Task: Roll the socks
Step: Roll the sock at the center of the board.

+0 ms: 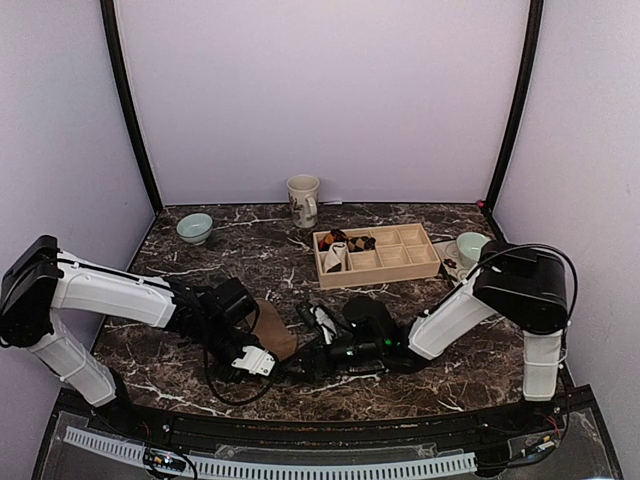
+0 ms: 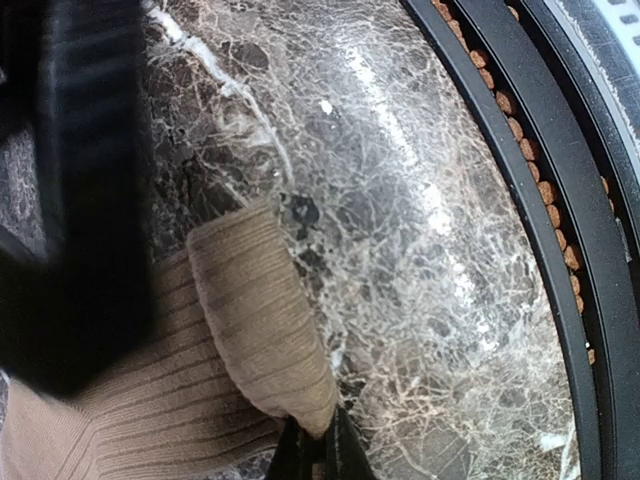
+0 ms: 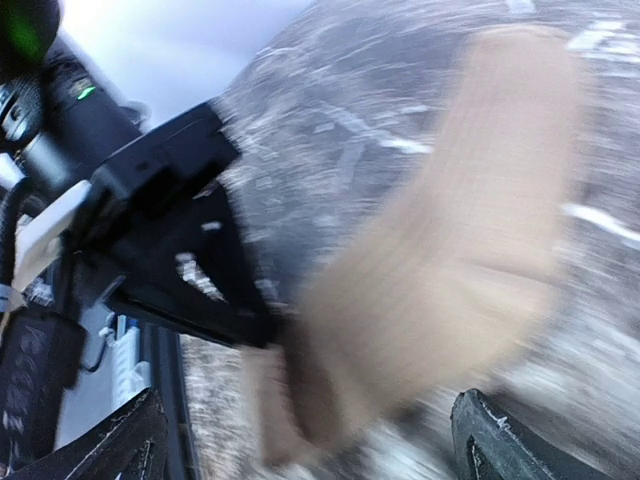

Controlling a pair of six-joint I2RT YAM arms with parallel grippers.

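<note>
While left fingers (image 2: pixel 292 462) pinch the plain tan ribbed fabric sock (image 2: pixel 250 300) on the dark marbled bench (image 2: pixel 430 250), right fingers (image 3: pixel 500 440) stand wide apart — nothing gripped.

Front centre congested: left gripper (image 2: pixel 315 455), pinched onto the tan sock (image 1: pixel 272 330), and right gripper (image 3: pixel 315 445), jaws wide, meet head-on; no lane between them. Both arms lie low across the front of the table (image 1: pixel 240 225). Wooden tray (image 1: pixel 378 255) blocks back right, a bowl (image 1: pixel 470 245) just beside its right end. Mug (image 1: pixel 303 200) back centre; second bowl (image 1: pixel 195 228) back left. Bare marble lies between mug and second bowl, and in the strip between tray and right arm.
</note>
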